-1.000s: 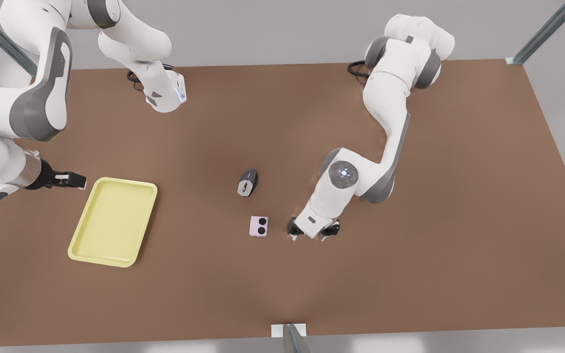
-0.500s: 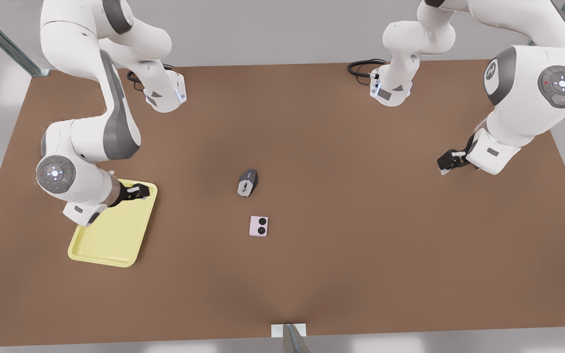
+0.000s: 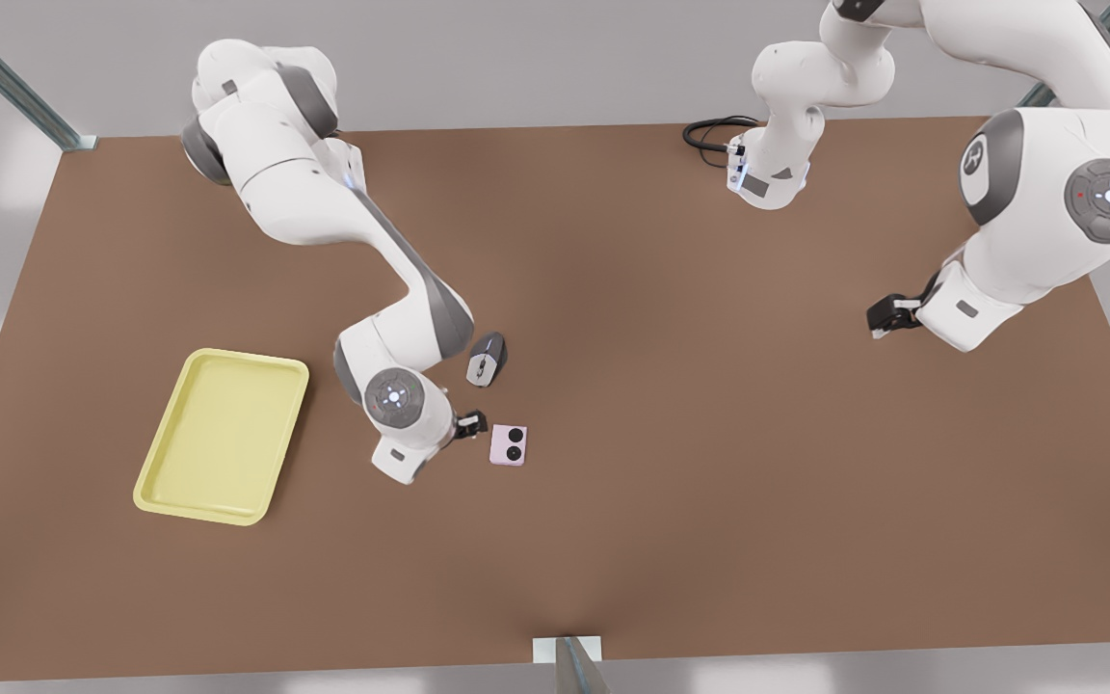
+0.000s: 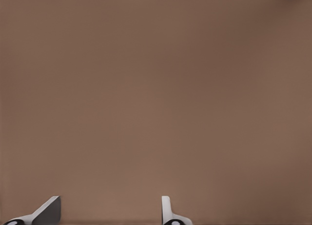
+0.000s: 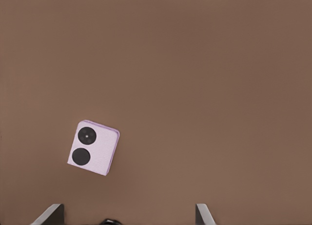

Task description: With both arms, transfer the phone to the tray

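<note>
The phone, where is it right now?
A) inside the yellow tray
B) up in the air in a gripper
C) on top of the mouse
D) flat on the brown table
D: the phone lies flat on the table, right beside the open right gripper, apart from the tray and the mouse; the left gripper waits far off, open.

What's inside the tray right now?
Nothing: the tray shows a bare floor, none of it covered. The phone lies on the table by the open right gripper; the left gripper waits open, far off.
</note>
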{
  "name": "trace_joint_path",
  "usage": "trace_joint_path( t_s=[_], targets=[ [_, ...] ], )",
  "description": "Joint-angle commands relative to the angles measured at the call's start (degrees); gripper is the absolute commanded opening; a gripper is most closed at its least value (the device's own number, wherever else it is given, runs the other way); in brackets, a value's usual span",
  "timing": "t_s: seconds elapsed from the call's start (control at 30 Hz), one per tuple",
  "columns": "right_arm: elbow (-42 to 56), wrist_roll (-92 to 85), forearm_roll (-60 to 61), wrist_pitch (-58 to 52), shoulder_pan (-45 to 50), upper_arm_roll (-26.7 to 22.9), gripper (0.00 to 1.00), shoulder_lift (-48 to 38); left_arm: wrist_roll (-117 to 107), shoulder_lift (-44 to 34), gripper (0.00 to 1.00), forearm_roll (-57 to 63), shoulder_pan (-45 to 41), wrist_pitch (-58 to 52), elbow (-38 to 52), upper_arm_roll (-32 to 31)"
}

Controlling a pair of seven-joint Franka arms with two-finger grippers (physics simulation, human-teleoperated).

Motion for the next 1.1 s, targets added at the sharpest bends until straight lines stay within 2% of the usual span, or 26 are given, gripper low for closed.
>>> trace_joint_path(
  t_s=[0.0, 0.07, 0.1, 0.2, 0.23, 0.27, 0.33, 0.37, 0.4, 0.77, 0.83, 0.9, 1.07],
  targets=[
    [2.16, 30.57, -0.70, 2.91, 2.43, -1.11, 1.00, 1.88, 6.31, 0.08, 1.00, -0.04, -0.02, -0.30, 0.02, 0.09],
    [4.44, 31.28, -0.62, 2.12, 3.05, -1.02, 1.00, 5.48, 6.31, 0.16, 1.00, -0.21, -0.02, -0.30, 0.02, 0.09],
    [10.33, 32.94, -0.44, 0.71, 4.54, -1.37, 1.00, 9.34, 6.31, 0.43, 1.00, -0.21, -0.02, -0.21, 0.11, 0.09],
    [12.01, 35.58, -0.62, 1.23, 5.07, -1.55, 1.00, 12.42, 6.31, 0.60, 1.00, -0.21, -0.02, -0.04, 0.11, 0.09],
    [11.83, 34.53, -2.72, 1.50, 4.90, -1.02, 1.00, 13.83, 6.31, 0.60, 1.00, -0.21, -0.02, 0.05, 0.11, 0.09],
    [11.57, 35.84, -10.18, 1.85, 4.89, 2.49, 1.00, 14.71, 6.31, 0.78, 1.00, -0.21, -0.02, -0.03, 0.11, 0.09],
    [8.33, 37.52, -10.72, 5.53, 4.28, 3.11, 1.00, 14.28, 6.31, 0.95, 1.00, -0.21, -0.02, 0.05, 0.11, 0.09],
    [-0.02, 38.75, -7.39, 13.62, 3.93, 2.50, 1.00, 10.50, 6.31, 1.04, 1.00, -0.30, -0.02, 0.05, 0.11, 0.09],
    [-1.18, 38.75, -6.15, 15.38, 4.46, 1.97, 1.00, 10.23, 6.31, 1.04, 1.00, -0.30, -0.02, 0.14, 0.11, 0.09],
    [-0.21, 41.82, -6.07, 17.49, 5.25, 2.23, 1.00, 13.31, 6.31, 1.57, 1.00, -0.30, -0.02, 0.41, 0.11, 0.09],
    [-1.35, 40.86, -6.59, 18.11, 4.81, 2.06, 1.00, 12.87, 6.31, 1.66, 1.00, -0.30, -0.02, 0.40, 0.11, 0.09],
    [-6.98, 40.68, -6.59, 20.92, 4.37, 1.97, 1.00, 9.62, 6.31, 1.66, 1.00, -0.30, 0.06, 0.41, 0.11, 0.09],
    [-6.62, 41.12, -6.68, 21.01, 5.07, 1.97, 1.00, 11.55, 6.31, 1.75, 1.00, -0.30, 0.06, 0.49, 0.11, 0.09]
  ],
)
